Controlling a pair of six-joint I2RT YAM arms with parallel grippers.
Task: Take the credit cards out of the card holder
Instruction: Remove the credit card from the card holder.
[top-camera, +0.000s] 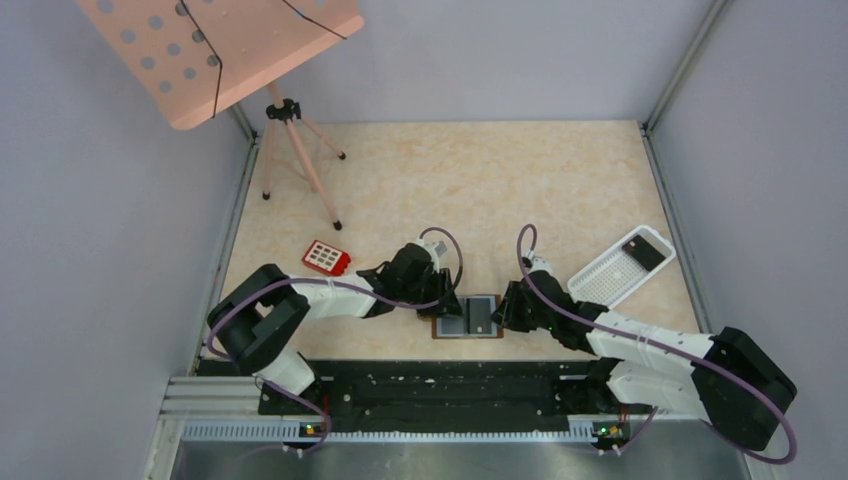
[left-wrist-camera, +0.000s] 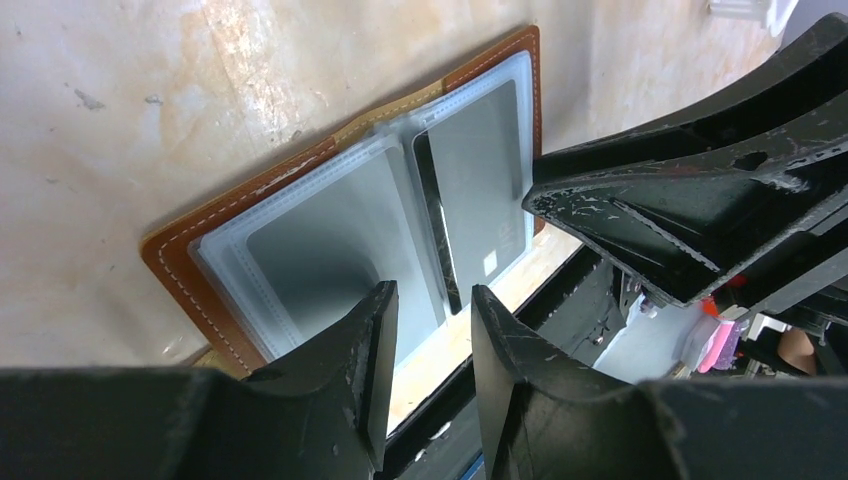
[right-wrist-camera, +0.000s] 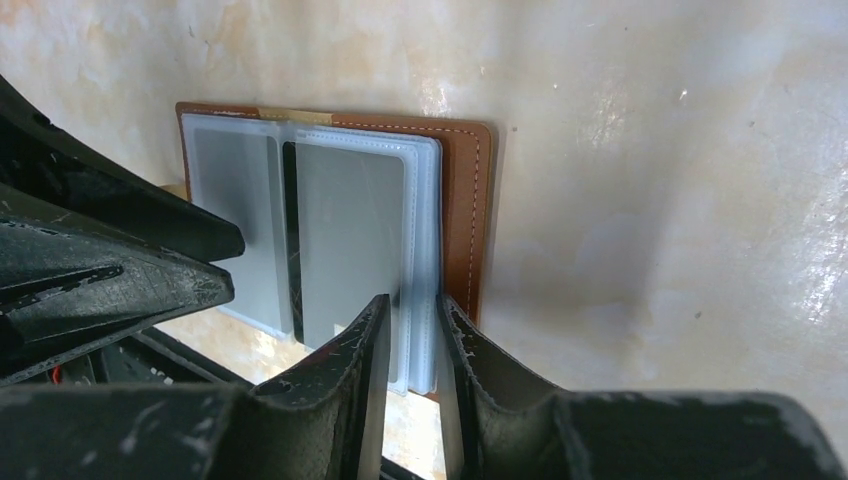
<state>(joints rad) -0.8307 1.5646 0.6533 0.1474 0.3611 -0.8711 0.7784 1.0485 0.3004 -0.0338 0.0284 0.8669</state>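
From above I see only the holder (top-camera: 468, 319) lying open flat at the counter's (top-camera: 450, 180) near edge, between both arms. Its long axis runs left to right and its spine runs front to back across the middle. The wrist views add clear sleeves (left-wrist-camera: 330, 230) holding grey cards (right-wrist-camera: 350, 235). My left fingers (left-wrist-camera: 380, 340) stand apart over the holder. My right fingers (right-wrist-camera: 372, 340) are nearly together at the right sleeve's edge; clamped or not, I cannot tell.
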